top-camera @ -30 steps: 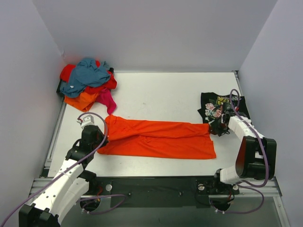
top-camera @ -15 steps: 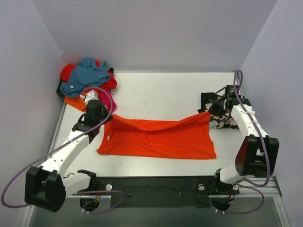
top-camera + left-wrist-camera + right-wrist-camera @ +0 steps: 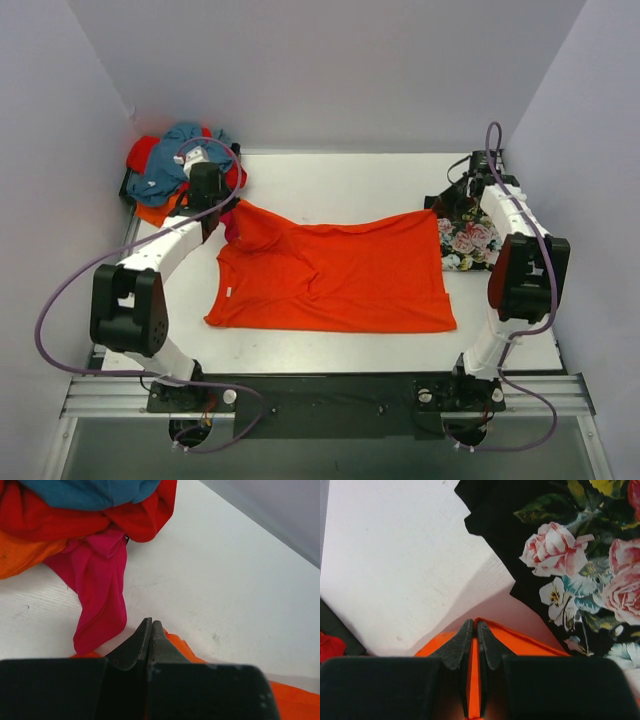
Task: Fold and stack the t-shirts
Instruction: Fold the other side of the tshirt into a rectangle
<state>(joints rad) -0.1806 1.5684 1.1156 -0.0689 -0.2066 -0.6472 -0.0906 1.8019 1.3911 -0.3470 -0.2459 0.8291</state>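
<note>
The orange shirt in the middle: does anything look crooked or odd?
Nothing damaged, but the orange shirt lies uneven: its far corners are pinched by the left gripper and right gripper, and creases run across its left half.

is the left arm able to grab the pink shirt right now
Likely not yet: the pink shirt lies just ahead with nothing between, but the left gripper is shut on a corner of the orange shirt and must release first.

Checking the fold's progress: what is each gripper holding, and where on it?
Both hold the orange t-shirt: left gripper pinches its far left corner, right gripper its far right corner.
</note>
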